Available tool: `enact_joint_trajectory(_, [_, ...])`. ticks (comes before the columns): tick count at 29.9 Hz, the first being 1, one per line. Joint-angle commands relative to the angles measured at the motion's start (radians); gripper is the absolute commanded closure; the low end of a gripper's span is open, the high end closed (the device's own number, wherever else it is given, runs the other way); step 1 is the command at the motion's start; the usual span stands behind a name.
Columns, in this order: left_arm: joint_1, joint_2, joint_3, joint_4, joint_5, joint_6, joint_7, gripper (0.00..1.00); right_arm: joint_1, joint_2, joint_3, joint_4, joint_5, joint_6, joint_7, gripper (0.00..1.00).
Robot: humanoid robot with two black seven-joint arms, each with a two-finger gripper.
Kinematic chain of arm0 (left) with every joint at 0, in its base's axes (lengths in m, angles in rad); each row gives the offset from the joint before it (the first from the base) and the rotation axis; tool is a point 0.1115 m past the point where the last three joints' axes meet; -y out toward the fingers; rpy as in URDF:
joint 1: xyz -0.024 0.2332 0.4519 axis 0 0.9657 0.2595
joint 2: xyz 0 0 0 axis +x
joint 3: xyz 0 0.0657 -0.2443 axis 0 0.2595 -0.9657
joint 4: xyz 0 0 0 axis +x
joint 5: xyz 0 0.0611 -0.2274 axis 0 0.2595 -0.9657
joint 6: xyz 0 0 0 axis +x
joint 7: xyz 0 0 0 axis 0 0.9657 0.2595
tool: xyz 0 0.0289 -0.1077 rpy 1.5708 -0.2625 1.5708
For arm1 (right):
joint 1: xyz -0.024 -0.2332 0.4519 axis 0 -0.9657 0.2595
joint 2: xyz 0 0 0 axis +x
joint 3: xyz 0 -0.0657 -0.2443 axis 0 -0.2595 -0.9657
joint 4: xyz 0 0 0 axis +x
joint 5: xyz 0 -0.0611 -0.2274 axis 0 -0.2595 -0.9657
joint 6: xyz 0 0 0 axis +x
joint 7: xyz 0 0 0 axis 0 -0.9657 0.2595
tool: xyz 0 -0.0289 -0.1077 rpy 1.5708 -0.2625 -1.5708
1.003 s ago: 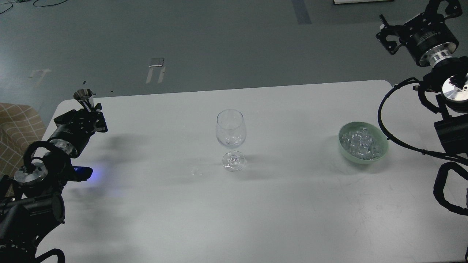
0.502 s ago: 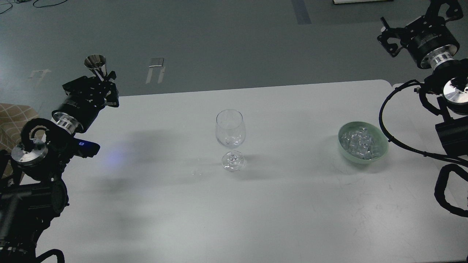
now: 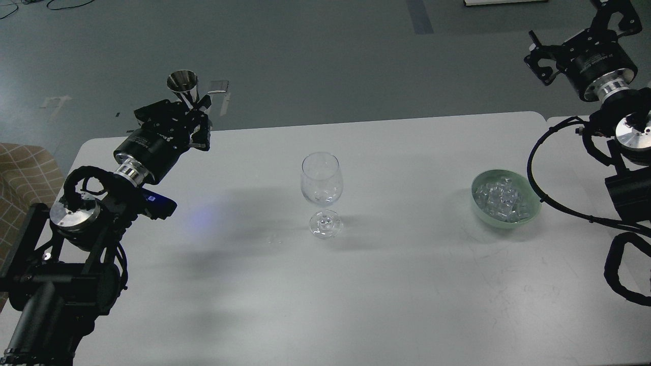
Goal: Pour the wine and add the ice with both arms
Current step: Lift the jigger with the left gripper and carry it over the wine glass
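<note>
A clear stemmed wine glass (image 3: pixel 320 185) stands upright at the middle of the white table (image 3: pixel 396 284). My left gripper (image 3: pixel 196 107) is shut on the stem of a small steel cone-shaped cup (image 3: pixel 182 81), held upright above the table's far left edge, left of the glass. A pale green bowl (image 3: pixel 532 195) at the right holds the ice (image 3: pixel 501 201), many small clear cubes. My right gripper (image 3: pixel 577 33) hangs high beyond the table's far right corner with its claws spread and nothing between them.
A small clear speck or drop (image 3: pixel 274 239) lies on the table left of the glass foot. A tan checked seat (image 3: pixel 20 178) stands beyond the left table edge. Grey floor lies behind the table.
My left arm has lifted and swung right with the steel cup, from the table's left edge toward the glass. The right arm has barely moved.
</note>
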Motion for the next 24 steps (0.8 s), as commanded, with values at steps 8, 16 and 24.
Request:
enact_joint_trajectory(8, [0.035,0.052,0.133,-0.136,0.005,0.005,0.017,1.00,-0.007,-0.003,0.002,0.001,0.000,0.000,0.002,0.00])
enact_joint_trajectory(16, [0.031,0.122,0.200,-0.162,0.009,0.005,0.028,1.00,-0.013,-0.011,0.002,0.001,0.000,0.000,0.002,0.00])
enact_joint_trajectory(24, [0.000,0.105,0.274,-0.198,0.077,0.051,0.034,1.00,-0.014,-0.001,0.002,0.005,0.000,0.000,0.002,0.00])
